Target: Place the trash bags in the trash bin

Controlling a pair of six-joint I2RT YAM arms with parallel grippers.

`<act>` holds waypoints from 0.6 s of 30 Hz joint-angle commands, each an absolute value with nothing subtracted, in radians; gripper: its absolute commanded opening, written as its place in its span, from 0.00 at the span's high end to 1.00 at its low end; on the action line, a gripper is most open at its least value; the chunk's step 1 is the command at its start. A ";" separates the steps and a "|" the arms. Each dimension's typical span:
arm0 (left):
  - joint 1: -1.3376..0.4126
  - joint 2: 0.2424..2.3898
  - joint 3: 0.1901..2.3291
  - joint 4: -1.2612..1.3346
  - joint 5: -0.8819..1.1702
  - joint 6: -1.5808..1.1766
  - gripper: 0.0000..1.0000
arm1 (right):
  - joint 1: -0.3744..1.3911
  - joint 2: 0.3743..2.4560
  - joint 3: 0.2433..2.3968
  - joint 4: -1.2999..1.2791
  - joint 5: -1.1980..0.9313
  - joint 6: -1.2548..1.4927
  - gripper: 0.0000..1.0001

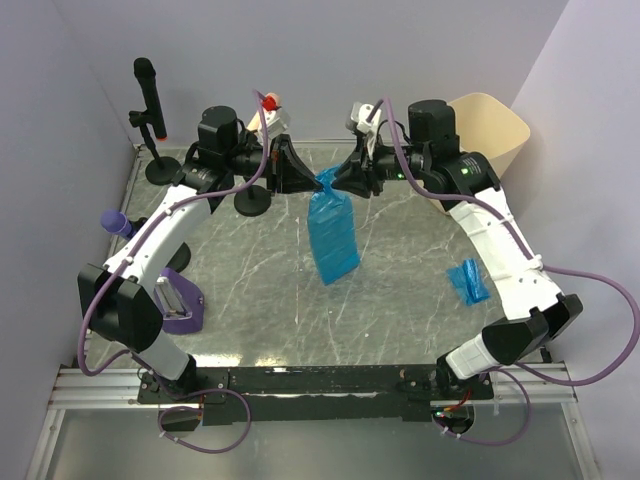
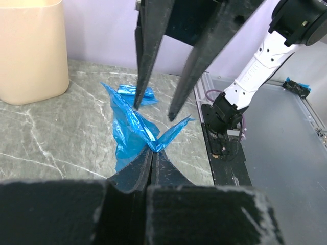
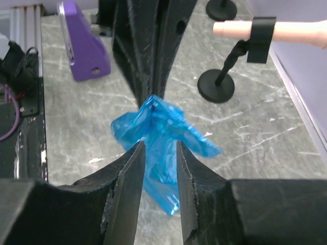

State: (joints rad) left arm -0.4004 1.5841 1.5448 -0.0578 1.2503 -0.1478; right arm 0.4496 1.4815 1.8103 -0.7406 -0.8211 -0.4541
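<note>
A folded trash bag [image 1: 467,282] is laid at 4 o'clock. A second trash bag [image 1: 332,235] is pinched at centre by the left fingers [image 2: 138,173]; the right fingers [image 3: 127,178] are spread around it. The trash bin [image 1: 495,130] is set at 2 o'clock.

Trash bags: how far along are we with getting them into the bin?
Done: nothing; no blue shows inside the trash bin. In hand: the left gripper is shut on the top of the unfolded blue bag, the right gripper open astride it. Left: that bag and the folded blue bag on the table must both go in.
</note>
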 commanded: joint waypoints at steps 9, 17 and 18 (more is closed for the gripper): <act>-0.400 1.591 1.583 0.023 1.267 -0.199 0.99 | 0.503 1.440 1.792 -0.770 -0.789 -0.518 0.57; -0.400 1.585 1.586 0.002 1.262 -0.172 0.99 | 0.517 1.493 1.835 -0.732 -0.701 -0.508 0.74; -0.400 1.585 1.585 0.002 1.261 -0.173 0.99 | 0.517 1.491 1.836 -0.729 -0.696 -0.508 0.76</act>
